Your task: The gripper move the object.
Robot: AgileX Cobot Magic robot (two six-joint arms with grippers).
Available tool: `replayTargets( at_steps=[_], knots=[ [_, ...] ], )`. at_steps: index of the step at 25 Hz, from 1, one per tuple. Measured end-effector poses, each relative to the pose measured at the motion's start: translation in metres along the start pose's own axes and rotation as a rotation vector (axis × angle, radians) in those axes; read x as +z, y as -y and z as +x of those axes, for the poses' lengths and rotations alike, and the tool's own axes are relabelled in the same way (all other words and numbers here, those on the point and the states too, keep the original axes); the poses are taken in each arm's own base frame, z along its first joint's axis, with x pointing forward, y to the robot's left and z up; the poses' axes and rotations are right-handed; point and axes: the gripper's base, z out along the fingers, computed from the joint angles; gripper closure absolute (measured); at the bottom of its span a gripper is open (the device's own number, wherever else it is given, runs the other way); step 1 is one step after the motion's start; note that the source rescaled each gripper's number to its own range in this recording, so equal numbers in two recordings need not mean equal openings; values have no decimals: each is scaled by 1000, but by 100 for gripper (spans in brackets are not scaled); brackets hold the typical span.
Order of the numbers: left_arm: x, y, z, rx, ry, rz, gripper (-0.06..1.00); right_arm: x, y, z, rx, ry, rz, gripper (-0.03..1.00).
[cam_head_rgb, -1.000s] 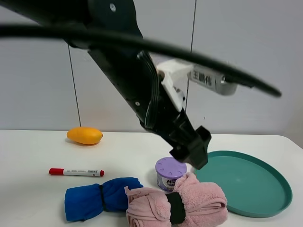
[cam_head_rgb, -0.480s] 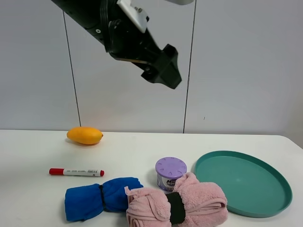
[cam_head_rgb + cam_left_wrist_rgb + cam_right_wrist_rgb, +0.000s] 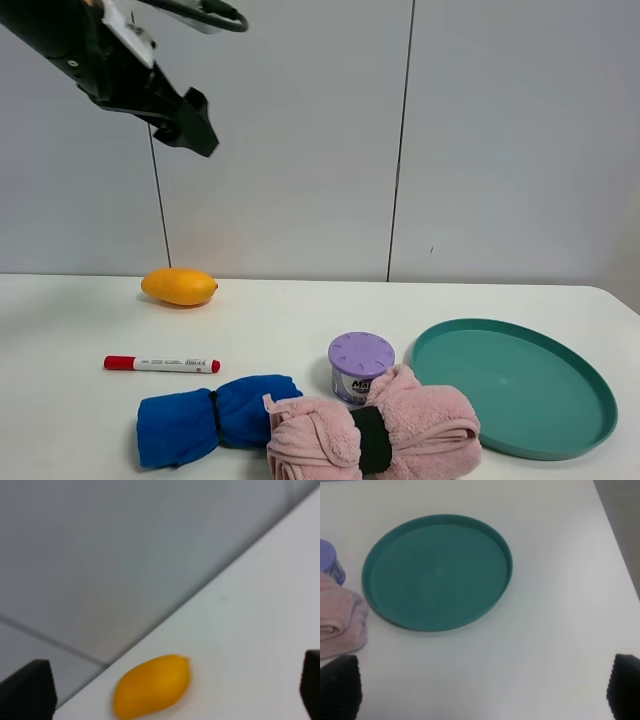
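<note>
My left gripper [image 3: 197, 131] hangs high at the upper left, far above the table, open and empty. In the left wrist view its fingertips [image 3: 26, 686] stand wide apart, with a yellow mango [image 3: 152, 685] on the table far below between them. The mango [image 3: 179, 287] lies at the back left of the table. My right gripper [image 3: 482, 690] is open and empty above the table near a green plate [image 3: 437, 570]; it is out of the exterior high view.
A red marker [image 3: 162, 364] lies at the left. A rolled blue cloth [image 3: 215, 417] and a rolled pink towel [image 3: 375, 430] lie at the front. A purple can [image 3: 361, 365] stands behind the towel. The green plate [image 3: 515, 385] is at the right.
My left arm has swung up and to the left, from just over the purple can to high above the table's left side. Nothing on the table has moved.
</note>
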Motion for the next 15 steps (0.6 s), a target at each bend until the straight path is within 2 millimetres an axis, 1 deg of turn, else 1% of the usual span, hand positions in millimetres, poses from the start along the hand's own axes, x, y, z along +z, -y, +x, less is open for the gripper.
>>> replayTargets(
  at_steps=[2,6,10,13,15],
  knots=[
    [-7,-23,7,-31,-16,-54,-5,0,0,0,0,0,0,-3],
    [-32,-61,21,-111,-66,-148,-5,0,0,0,0,0,0,-3],
    [-59,-86,33,-169,-126,-223,-5,0,0,0,0,0,0,-3],
    [-85,-100,39,-198,-168,-284,-5,0,0,0,0,0,0,-3],
    [-108,-107,41,-225,-176,-329,-5,0,0,0,0,0,0,-3]
  ],
)
